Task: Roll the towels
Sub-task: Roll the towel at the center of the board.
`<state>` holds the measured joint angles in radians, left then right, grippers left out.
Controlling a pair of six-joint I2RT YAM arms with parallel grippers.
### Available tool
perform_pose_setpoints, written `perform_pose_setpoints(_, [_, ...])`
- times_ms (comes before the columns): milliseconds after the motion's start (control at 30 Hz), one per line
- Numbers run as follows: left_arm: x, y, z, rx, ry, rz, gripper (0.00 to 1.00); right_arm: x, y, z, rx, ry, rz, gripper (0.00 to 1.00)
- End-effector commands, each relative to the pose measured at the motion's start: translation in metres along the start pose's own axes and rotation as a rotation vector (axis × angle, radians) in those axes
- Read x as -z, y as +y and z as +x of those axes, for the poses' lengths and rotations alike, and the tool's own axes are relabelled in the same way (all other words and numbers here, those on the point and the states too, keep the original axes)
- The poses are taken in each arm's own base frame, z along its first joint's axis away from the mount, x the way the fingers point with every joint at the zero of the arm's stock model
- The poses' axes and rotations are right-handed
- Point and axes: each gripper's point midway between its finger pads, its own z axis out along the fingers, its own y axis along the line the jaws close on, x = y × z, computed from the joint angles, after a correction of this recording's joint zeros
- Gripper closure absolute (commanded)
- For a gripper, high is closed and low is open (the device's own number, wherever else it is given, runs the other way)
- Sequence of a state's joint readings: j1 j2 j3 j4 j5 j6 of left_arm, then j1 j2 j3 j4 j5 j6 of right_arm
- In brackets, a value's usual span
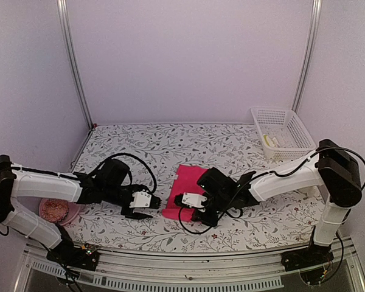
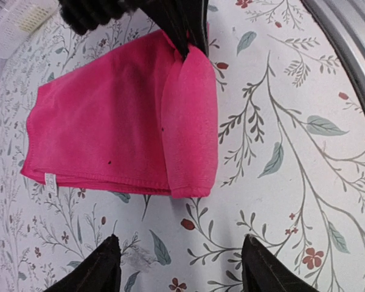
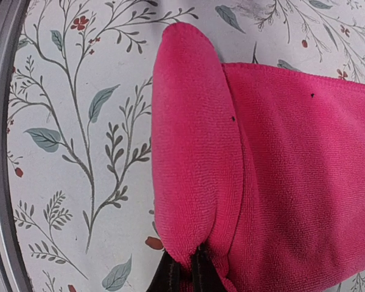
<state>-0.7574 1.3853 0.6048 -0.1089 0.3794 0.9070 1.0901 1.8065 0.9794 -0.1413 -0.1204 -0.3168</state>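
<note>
Pinching the folded-over edge of the bright pink cloth towel [image 3: 280, 170], right claw [image 3: 185, 275] is clamped tight. Left claw [image 2: 179, 267] gapes wide, empty, towel flat on the floral desk [image 1: 140, 146] just ahead.

The towel [image 1: 185, 179] sits on the table [image 1: 170, 143] in the lower middle of the top view, its near edge folded over. The left gripper [image 1: 151, 205] is just to its left, fingers apart, not touching. The right gripper [image 1: 179, 205] pinches the fold's right end. Basket [image 1: 258, 131] upper right, bowl [image 1: 70, 214] lower left.
</note>
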Motion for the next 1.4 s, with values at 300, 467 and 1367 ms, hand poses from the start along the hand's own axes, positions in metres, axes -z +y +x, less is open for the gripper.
perform_pose_setpoints(300, [-0.008, -0.001, -0.024, -0.379, -0.054, -0.306, 0.38, -0.009, 0.009, 0.018, -0.372, 0.106, -0.421, 0.92])
perform_pose_setpoints(467, [-0.018, -0.007, -0.031, -0.453, -0.062, -0.342, 0.41, -0.012, -0.003, 0.027, -0.476, 0.123, -0.458, 0.92])
perform_pose_setpoints(1367, [-0.066, 0.005, -0.015, -0.491, 0.069, -0.352, 0.58, -0.016, -0.026, 0.046, -0.568, 0.131, -0.503, 0.93])
